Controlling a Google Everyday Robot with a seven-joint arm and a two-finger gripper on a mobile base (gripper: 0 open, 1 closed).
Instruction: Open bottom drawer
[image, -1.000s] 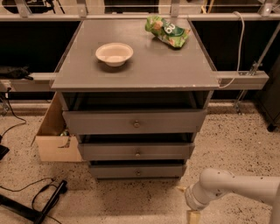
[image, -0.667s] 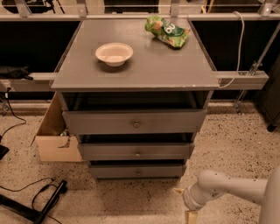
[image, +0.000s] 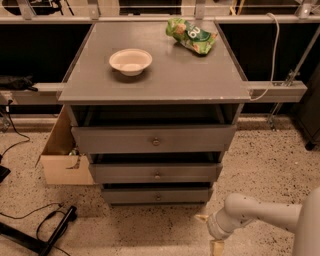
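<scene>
The bottom drawer (image: 156, 195) is the lowest and slimmest of three grey fronts in the grey cabinet, with a small round knob (image: 158, 197) at its centre. It sits pushed in under the middle drawer (image: 156, 173). My gripper (image: 209, 232) is low over the floor, to the right of the bottom drawer and in front of it, on the end of the white arm (image: 260, 215). Its two beige fingertips (image: 202, 218) are spread apart and hold nothing. It is not touching the drawer.
The top drawer (image: 155, 139) is the tallest front. A white bowl (image: 130, 61) and a green snack bag (image: 191, 35) lie on the cabinet top. An open cardboard box (image: 62, 156) stands at the cabinet's left. Black cables (image: 50, 232) lie on the speckled floor at lower left.
The arm and gripper have shifted slightly left, toward the cabinet's lower right corner. The drawers have not moved.
</scene>
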